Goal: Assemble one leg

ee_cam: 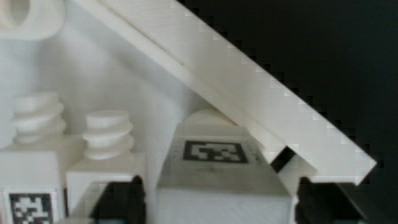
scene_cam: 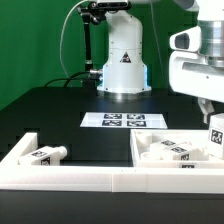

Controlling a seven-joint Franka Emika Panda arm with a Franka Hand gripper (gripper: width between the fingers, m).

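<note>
My gripper [scene_cam: 210,112] is at the exterior view's right, over the right part of the white tray [scene_cam: 120,178]. In the wrist view my gripper [ee_cam: 222,198] has its two dark fingers [ee_cam: 121,200] at both sides of a white leg [ee_cam: 217,150] with a square tag, and it is opening. That leg shows below the hand in the exterior view [scene_cam: 215,135]. Other legs lie in the tray [scene_cam: 170,150], one at the left [scene_cam: 46,153]. Two threaded leg ends [ee_cam: 107,132] and a tagged leg [ee_cam: 32,195] lie beside the one between my fingers.
The tray's long white rim [ee_cam: 240,85] runs slantwise close past the leg between my fingers. The marker board [scene_cam: 122,120] lies on the black table in front of the robot base [scene_cam: 123,60].
</note>
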